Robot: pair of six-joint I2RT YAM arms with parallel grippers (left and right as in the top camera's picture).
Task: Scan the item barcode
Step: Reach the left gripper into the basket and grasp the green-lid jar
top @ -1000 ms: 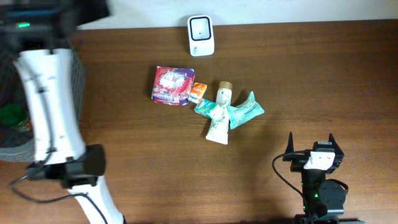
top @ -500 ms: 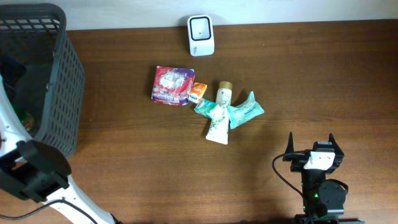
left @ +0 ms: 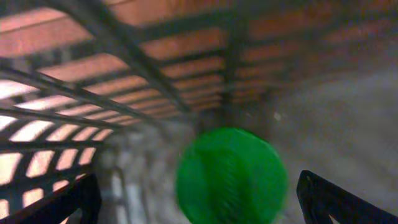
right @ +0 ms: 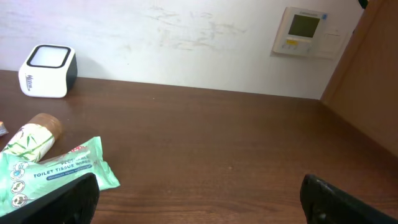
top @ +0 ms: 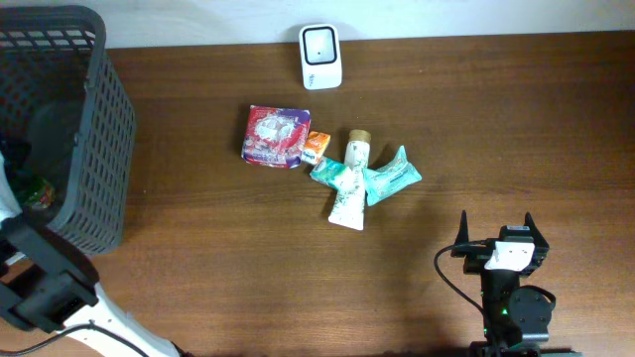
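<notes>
A white barcode scanner stands at the table's far edge. The items lie in a cluster mid-table: a red packet, a small orange box, a cream tube and pale green wipes packs. My right gripper rests open near the front edge, right of the cluster, holding nothing. My left gripper is open inside the dark basket, just over a blurred green round item that also shows in the overhead view. It is hidden in the overhead view.
The mesh basket fills the table's left end, its walls close around my left gripper. The left arm's white link crosses the lower left corner. A wall thermostat hangs behind the table.
The left arm has swung off the top of the basket toward the lower left corner, uncovering the basket. The right arm and the items have not moved.
</notes>
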